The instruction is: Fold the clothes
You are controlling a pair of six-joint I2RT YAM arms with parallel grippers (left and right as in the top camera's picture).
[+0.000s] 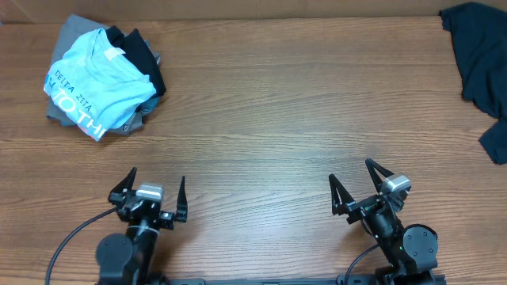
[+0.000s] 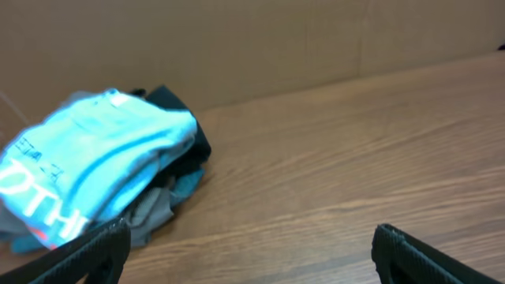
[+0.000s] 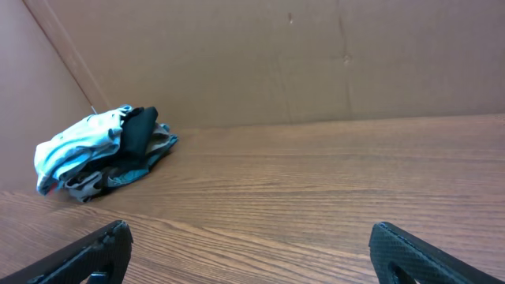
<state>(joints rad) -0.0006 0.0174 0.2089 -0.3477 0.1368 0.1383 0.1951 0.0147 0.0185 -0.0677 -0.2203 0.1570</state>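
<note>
A pile of folded clothes sits at the table's far left corner, topped by a light blue T-shirt [image 1: 95, 75] with white lettering, over black and grey garments. The left wrist view shows the same T-shirt [image 2: 95, 166] close ahead on the left; in the right wrist view the T-shirt [image 3: 75, 146] lies far off to the left. A dark navy garment [image 1: 483, 63] lies crumpled at the far right edge. My left gripper [image 1: 157, 194] hovers open near the front edge, holding nothing. At the front right, my right gripper [image 1: 350, 184] is open too, and empty.
The wooden table [image 1: 277, 119] stretches between the pile and the dark garment. A brown wall [image 3: 276, 55] backs the table in both wrist views.
</note>
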